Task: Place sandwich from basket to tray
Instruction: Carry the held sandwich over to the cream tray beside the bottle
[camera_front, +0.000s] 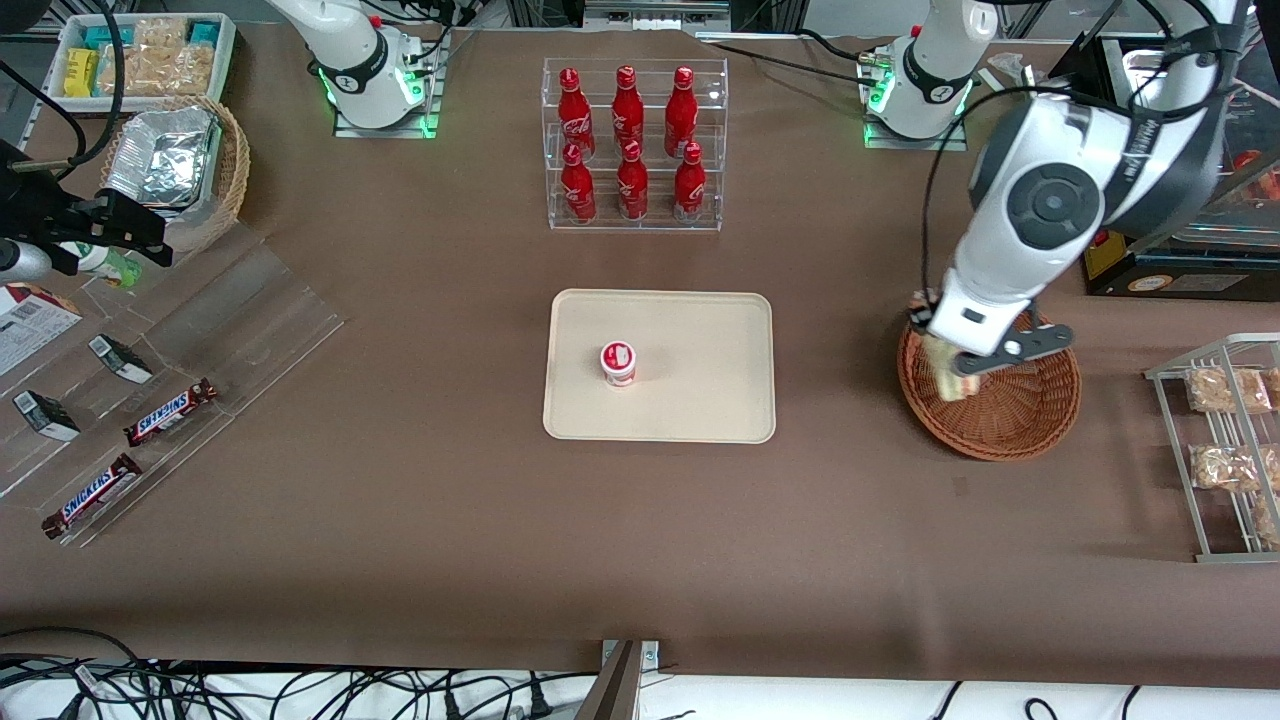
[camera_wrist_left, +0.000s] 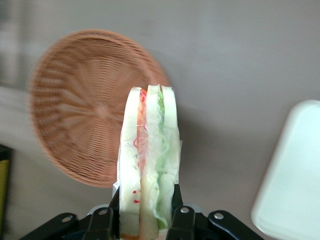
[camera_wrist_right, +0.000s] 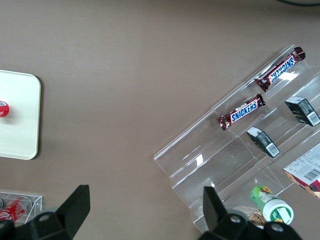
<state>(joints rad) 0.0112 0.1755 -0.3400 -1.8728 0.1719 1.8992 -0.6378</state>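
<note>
My left gripper (camera_front: 950, 372) is shut on the sandwich (camera_wrist_left: 148, 160), a wrapped wedge of pale bread with green, red and yellow layers, held upright between the black fingers (camera_wrist_left: 180, 220). In the front view the sandwich (camera_front: 946, 368) hangs over the rim of the reddish-brown wicker basket (camera_front: 1010, 415), on the side facing the tray. The basket (camera_wrist_left: 85, 107) is empty and lies below the sandwich. The cream tray (camera_front: 690, 330) sits mid-table with a small red-lidded cup (camera_front: 618, 362) on it; a corner of the tray (camera_wrist_left: 292, 175) shows in the left wrist view.
A clear rack of red bottles (camera_front: 633, 145) stands farther from the front camera than the tray. A wire rack with bagged snacks (camera_front: 1225, 420) stands at the working arm's end. Toward the parked arm's end lie Snickers bars (camera_front: 170, 412) on acrylic steps and a tan basket of foil trays (camera_front: 170, 160).
</note>
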